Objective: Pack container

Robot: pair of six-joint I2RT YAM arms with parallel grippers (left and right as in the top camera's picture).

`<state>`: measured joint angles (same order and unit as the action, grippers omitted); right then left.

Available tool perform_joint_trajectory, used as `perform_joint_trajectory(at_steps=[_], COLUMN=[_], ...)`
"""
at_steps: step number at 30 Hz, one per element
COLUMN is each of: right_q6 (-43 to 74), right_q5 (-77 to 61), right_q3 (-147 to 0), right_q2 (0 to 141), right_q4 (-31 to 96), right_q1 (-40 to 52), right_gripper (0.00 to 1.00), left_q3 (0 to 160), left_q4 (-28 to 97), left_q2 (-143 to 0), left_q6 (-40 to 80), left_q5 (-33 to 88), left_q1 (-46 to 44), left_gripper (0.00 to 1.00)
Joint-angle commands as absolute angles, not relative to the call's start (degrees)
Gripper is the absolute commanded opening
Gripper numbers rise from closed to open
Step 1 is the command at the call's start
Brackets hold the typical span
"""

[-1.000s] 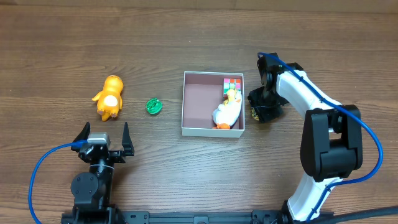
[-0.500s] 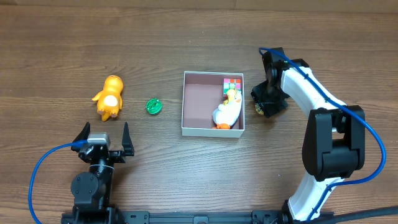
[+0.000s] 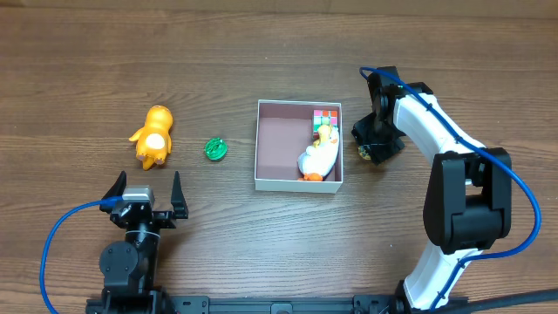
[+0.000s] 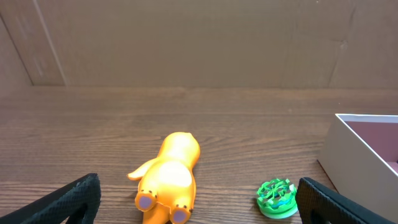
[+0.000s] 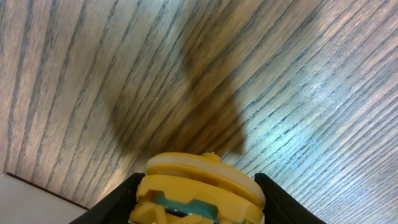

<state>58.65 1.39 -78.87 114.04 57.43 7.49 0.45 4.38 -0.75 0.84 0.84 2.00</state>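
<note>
We see the tabletop (image 3: 261, 52) evenly and brightly lit from above, sharp, with only faint shadows. In the right wrist view a broad dark shadow crosses the wood, glare whitens the grain at right, and the close yellow toy (image 5: 199, 186) looks slightly soft.

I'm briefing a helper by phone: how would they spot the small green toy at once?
Find the white-walled container in the middle of the table. Left of it, not touching, lies the green toy, with the orange figure farther left. It is the only all-green thing: a small flat round disc, far smaller than either neighbour.
</note>
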Motion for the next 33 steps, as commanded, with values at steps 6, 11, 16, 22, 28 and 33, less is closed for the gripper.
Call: perform_joint_trajectory(at_steps=[6, 11, 16, 22, 28, 33], right_q6=[58.43, 58.41, 58.43, 58.22, 58.02, 58.02], right_q5=[2.98, 3.40, 3.38, 3.36, 3.38, 3.38], right_q3=[-80.77, -80.77, -80.77, -80.77, -80.77, -80.77], right_q2=[114.50, 114.50, 114.50, 114.50, 114.50, 114.50], right_q4=[57.08, 57.08, 57.25, 57.32, 57.30, 57.32], right_q1=[7.31, 7.14, 5.96, 4.67, 4.36, 4.36], right_gripper=[0.49, 0.50, 0.50, 0.56, 0.64, 0.73], left_q3=[0.27, 0.27, 0.27, 0.27, 0.27, 0.27], left_q4=[4.45, 4.45, 4.45, 4.45, 4.45, 4.45], left_q2=[-0.36, -0.36, -0.36, -0.36, -0.36, -0.36], left_q6=[-0.47, -0.47, -0.47, -0.47, -0.47, -0.47], left_q5=[0.49, 0.49, 0.49, 0.49, 0.49, 0.49], left_q1=[2.33, 2.33, 2.33, 2.33, 2.33, 2.33], left_gripper=[1.00, 1.00, 1.00, 1.00, 1.00, 1.00])
